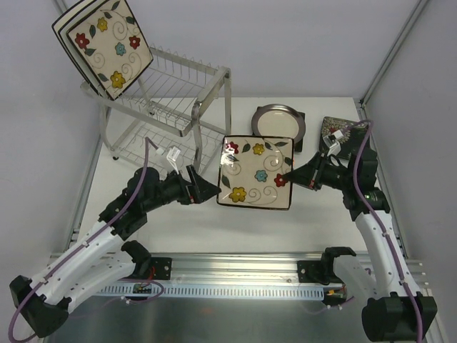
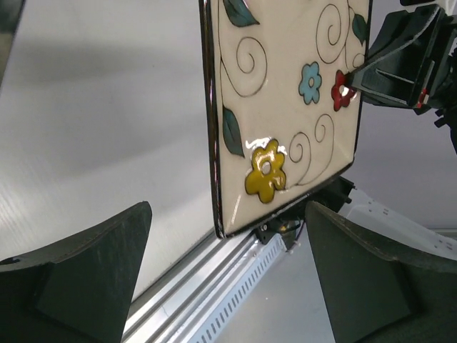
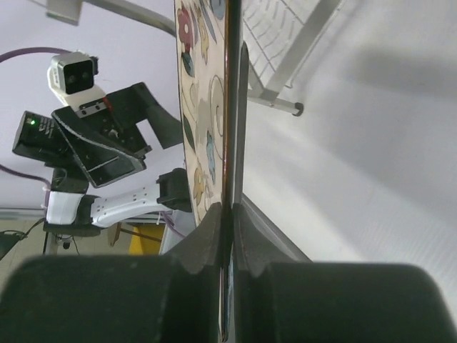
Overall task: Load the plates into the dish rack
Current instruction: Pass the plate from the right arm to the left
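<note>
Rack [image 1: 207, 93]: the upper tier carries two leaning plates, floral plate [image 1: 107, 46] in front and white plate [image 1: 61, 25] behind.
Count: floral two; white one; round plate [image 1: 278, 120] one; dark plate [image 1: 335, 132] one in plain view, far right on the tabletop [image 1: 178, 221].
Right pincer [image 1: 289, 176]: arm reaching left, clamped on the right edge of the held plate [image 1: 255, 171] above the tabletop centre.
Left pincer [image 1: 207, 189]: jaws wide, gripping nothing, just beside that plate's left edge.
</note>
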You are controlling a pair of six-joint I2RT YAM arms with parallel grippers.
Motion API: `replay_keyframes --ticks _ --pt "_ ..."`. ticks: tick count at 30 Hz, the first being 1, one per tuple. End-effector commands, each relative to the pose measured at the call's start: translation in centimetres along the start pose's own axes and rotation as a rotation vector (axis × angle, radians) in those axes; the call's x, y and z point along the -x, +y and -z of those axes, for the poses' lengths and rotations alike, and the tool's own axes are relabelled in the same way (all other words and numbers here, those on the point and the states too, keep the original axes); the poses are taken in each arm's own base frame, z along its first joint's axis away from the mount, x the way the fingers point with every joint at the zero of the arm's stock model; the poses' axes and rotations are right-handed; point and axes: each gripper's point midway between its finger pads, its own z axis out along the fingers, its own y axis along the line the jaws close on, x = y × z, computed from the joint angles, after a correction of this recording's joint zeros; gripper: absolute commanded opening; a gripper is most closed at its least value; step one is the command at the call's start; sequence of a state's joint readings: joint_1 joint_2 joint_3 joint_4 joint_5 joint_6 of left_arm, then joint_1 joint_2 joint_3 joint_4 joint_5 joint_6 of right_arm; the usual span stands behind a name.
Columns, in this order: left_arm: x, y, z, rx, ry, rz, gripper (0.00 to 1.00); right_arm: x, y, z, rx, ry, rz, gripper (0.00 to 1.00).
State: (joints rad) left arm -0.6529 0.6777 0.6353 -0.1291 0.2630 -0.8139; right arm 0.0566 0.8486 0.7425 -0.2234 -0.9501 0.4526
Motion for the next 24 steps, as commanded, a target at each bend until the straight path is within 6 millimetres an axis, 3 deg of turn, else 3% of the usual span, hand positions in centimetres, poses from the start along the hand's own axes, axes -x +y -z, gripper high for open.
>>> replay_keyframes --ticks 1,11,18,24 --pt "2.9 -3.5 -0.3 -0.087 -0.101 -0.104 0.89 0.6 8.1 2.6 0.233 0.000 0.192 0.00" --pt "4.9 -6.2 -1.2 -0.173 -0.160 -0.137 0.83 -0.5 11.0 4.2 0.309 0.009 0.254 0.01" --pt "4.8 -9.0 -1.7 -0.279 -0.125 -0.119 0.73 -1.1 12.1 4.7 0.336 0.018 0.291 0.01" --pt "4.9 -11.1 -1.4 -0.369 -0.114 -0.098 0.57 -1.1 12.3 4.8 0.342 0.017 0.305 0.01"
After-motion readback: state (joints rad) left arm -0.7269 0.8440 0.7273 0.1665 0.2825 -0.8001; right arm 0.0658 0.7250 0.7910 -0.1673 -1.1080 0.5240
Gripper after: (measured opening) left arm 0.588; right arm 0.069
